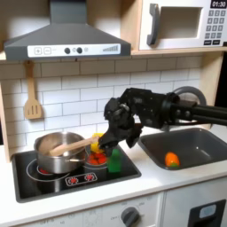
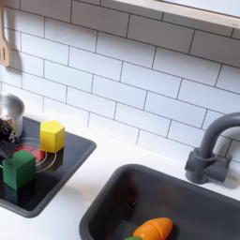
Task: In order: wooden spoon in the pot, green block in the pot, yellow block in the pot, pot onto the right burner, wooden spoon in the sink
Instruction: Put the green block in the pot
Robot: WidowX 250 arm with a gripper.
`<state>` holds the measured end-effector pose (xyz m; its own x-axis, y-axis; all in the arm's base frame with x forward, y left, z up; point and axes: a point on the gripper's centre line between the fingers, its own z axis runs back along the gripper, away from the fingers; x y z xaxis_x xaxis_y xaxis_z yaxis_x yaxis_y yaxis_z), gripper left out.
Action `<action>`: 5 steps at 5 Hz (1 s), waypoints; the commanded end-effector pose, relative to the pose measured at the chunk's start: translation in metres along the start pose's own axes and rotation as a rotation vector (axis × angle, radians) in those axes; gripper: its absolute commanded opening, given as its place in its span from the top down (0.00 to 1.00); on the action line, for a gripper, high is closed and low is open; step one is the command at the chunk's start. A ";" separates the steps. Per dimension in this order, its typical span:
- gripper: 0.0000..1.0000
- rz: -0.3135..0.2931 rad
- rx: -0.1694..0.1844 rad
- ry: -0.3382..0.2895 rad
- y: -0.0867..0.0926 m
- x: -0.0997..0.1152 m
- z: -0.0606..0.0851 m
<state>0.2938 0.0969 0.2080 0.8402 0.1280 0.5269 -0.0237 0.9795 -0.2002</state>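
The pot (image 1: 60, 147) stands on the black cooktop (image 1: 53, 182), over the ring nearer the first exterior view's left; a curved part of its steel wall (image 2: 11, 114) shows at the second exterior view's left edge. The wooden spoon (image 1: 74, 146) lies tilted in the pot, its handle projecting over the rim toward the first exterior view's right. The yellow block (image 1: 97, 139) sits on the cooktop just beside the pot, and in the second exterior view the yellow block (image 2: 52, 136) stands upright behind the green block (image 2: 19, 169). The green block (image 1: 114, 160) rests on the cooktop near its right edge in the first exterior view, beside the right burner (image 2: 30, 153), whose red ring is partly visible between the two blocks in the second exterior view. The pincer (image 1: 109, 142) is lowered over the two blocks in the first exterior view; its jaws are apart. The sink (image 2: 112, 202) is set into the white tabletop (image 2: 66, 211) and contains a small orange toy (image 2: 153, 228). A slotted wooden spatula (image 1: 32, 97) hangs on the tiled wall.
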 end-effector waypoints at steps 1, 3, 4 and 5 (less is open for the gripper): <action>0.00 -0.065 -0.055 0.083 -0.010 0.010 -0.052; 0.00 -0.109 -0.066 0.112 -0.021 0.018 -0.073; 0.00 -0.116 -0.056 0.115 -0.021 0.017 -0.077; 0.00 -0.125 -0.038 0.140 -0.019 0.012 -0.080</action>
<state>0.3502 0.0703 0.1552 0.8968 -0.0121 0.4423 0.0973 0.9806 -0.1704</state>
